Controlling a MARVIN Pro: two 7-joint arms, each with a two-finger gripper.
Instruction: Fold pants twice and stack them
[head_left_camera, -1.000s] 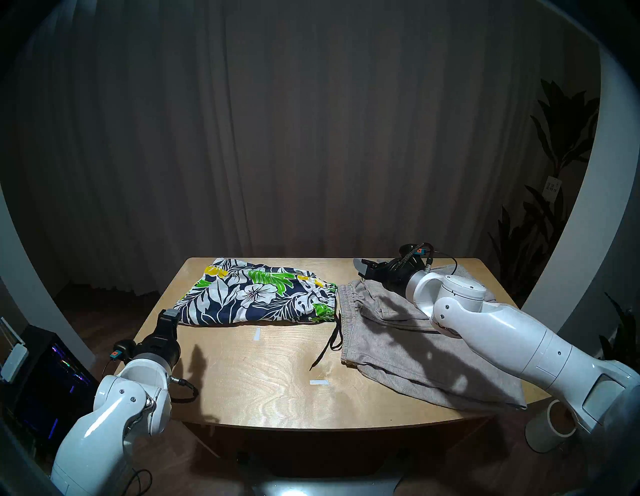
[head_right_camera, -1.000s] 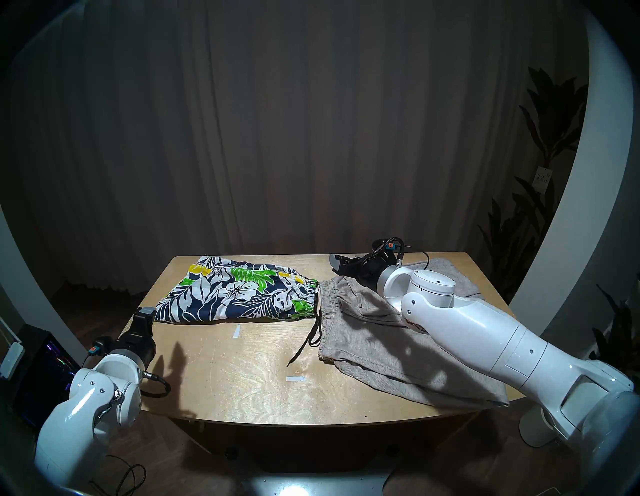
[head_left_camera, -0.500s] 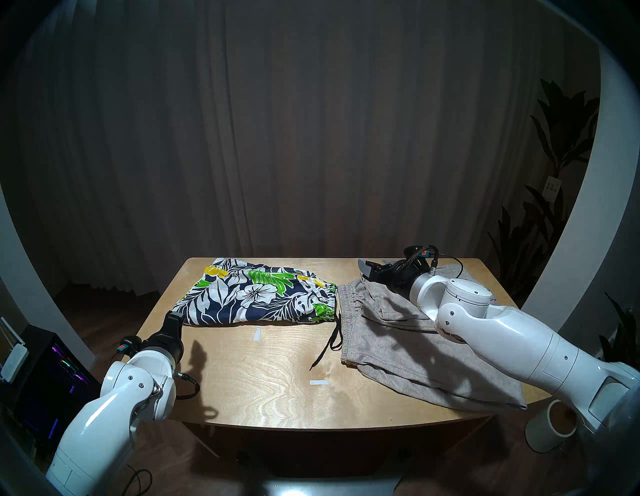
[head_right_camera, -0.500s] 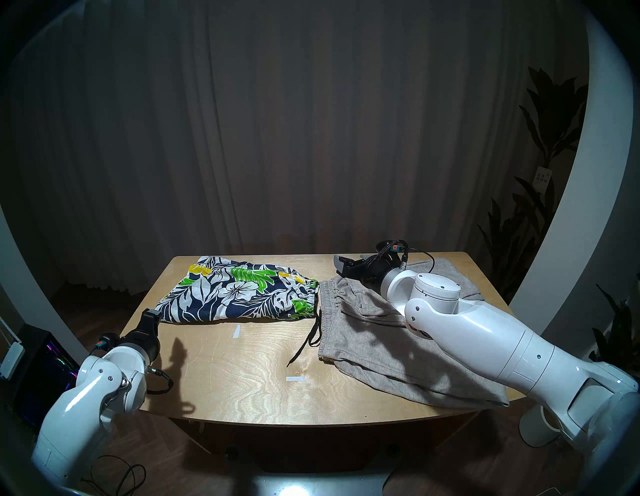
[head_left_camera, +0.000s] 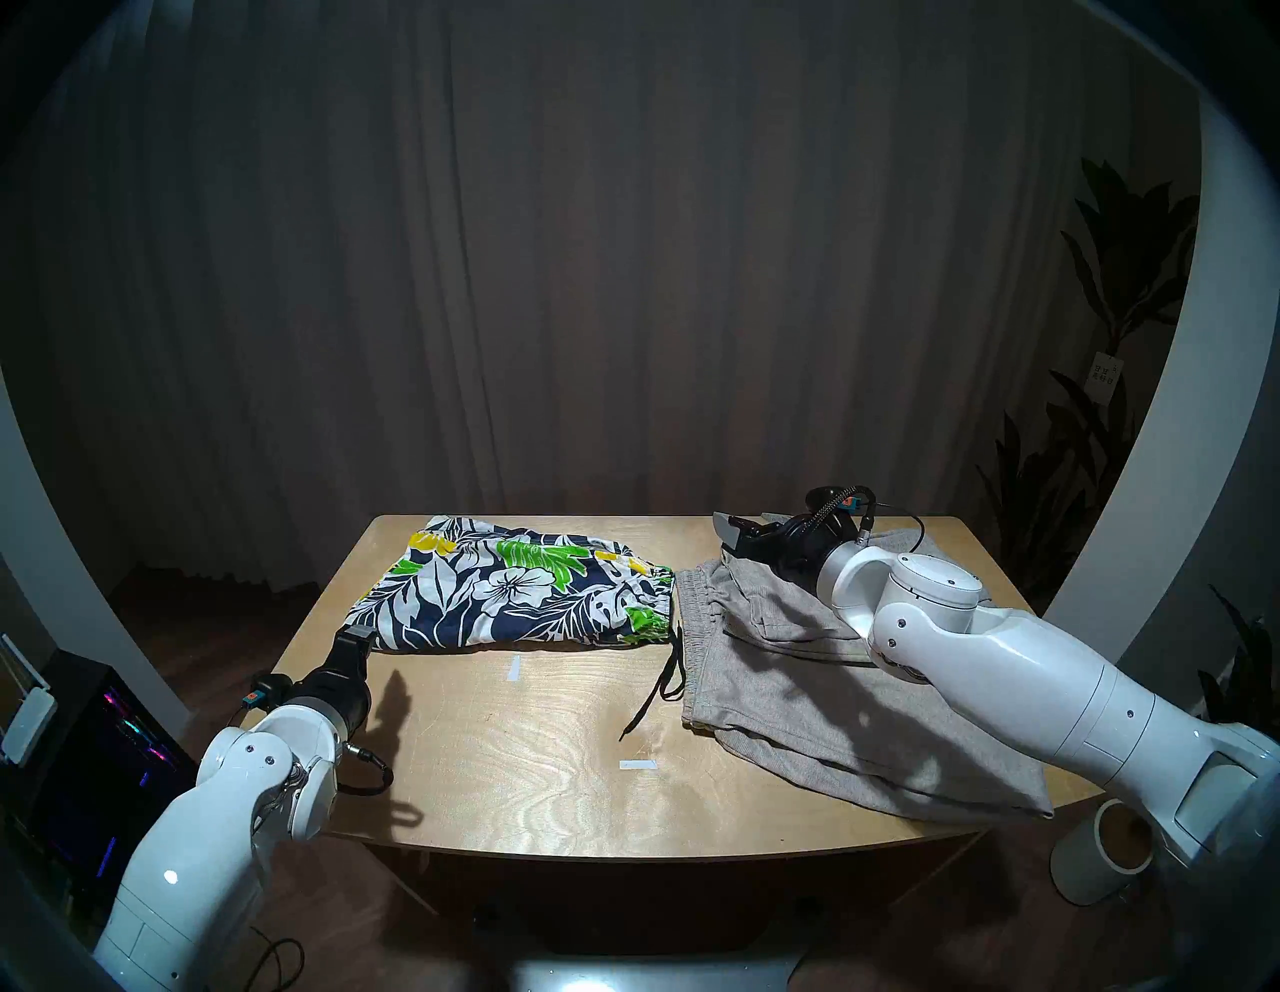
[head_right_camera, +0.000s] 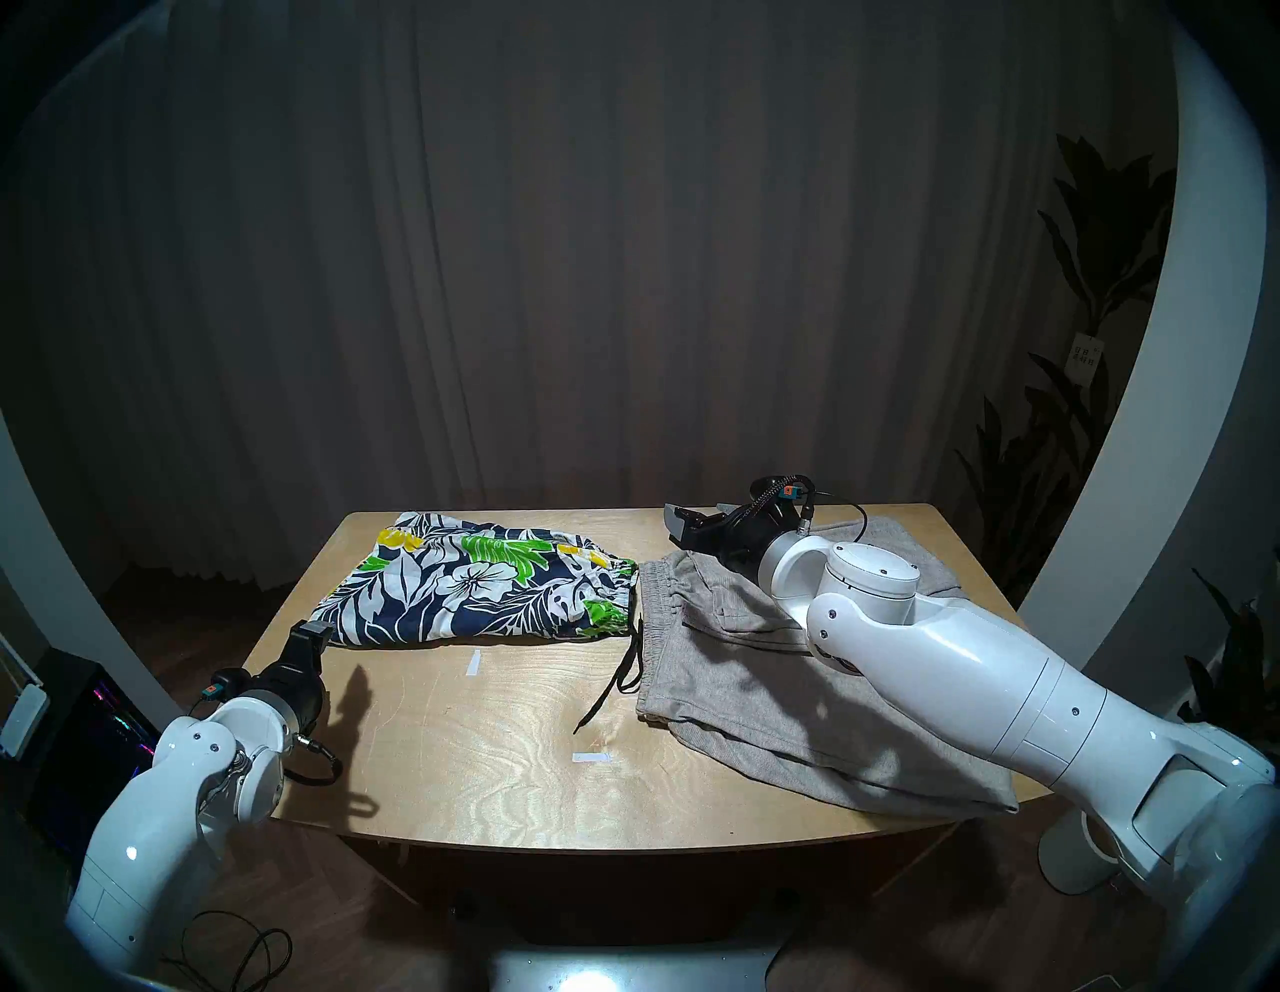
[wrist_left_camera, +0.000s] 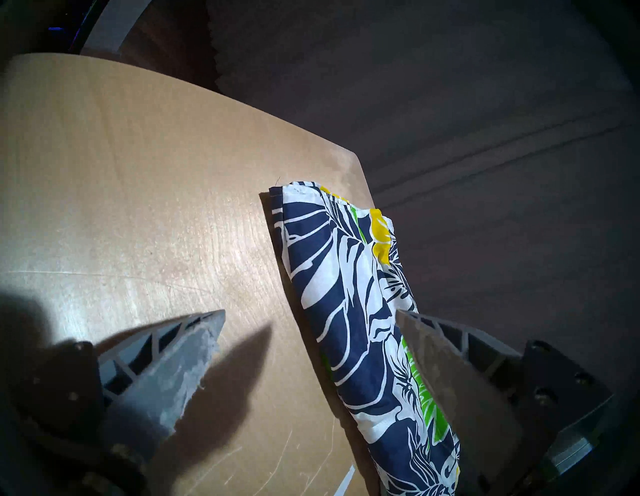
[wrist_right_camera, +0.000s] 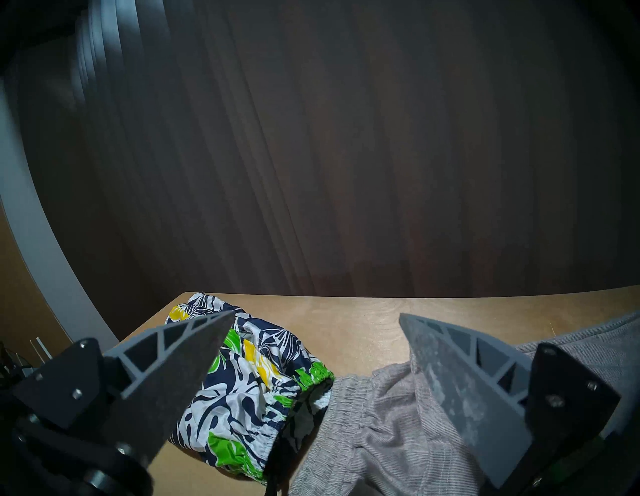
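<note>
Two pairs of shorts lie side by side on a wooden desk (head_left_camera: 526, 776): leaf-print shorts (head_left_camera: 519, 592) at the far left w/ black drawstring (head_left_camera: 658, 686) trailing toward the near edge, grey shorts (head_left_camera: 817, 679) spread rumpled on the right, waistbands nearly touching at centre. Left end effector (wrist_left_camera: 311, 346) sits low at the print pair's near-left corner, fingers spread wide & released, one over bare desk, the other over the fabric. Right end effector (wrist_right_camera: 311, 350) hovers above the grey waistband's far end, also spread wide, gripping nothing; right arm (head_left_camera: 1004, 665) stretches across the grey pair.
</note>
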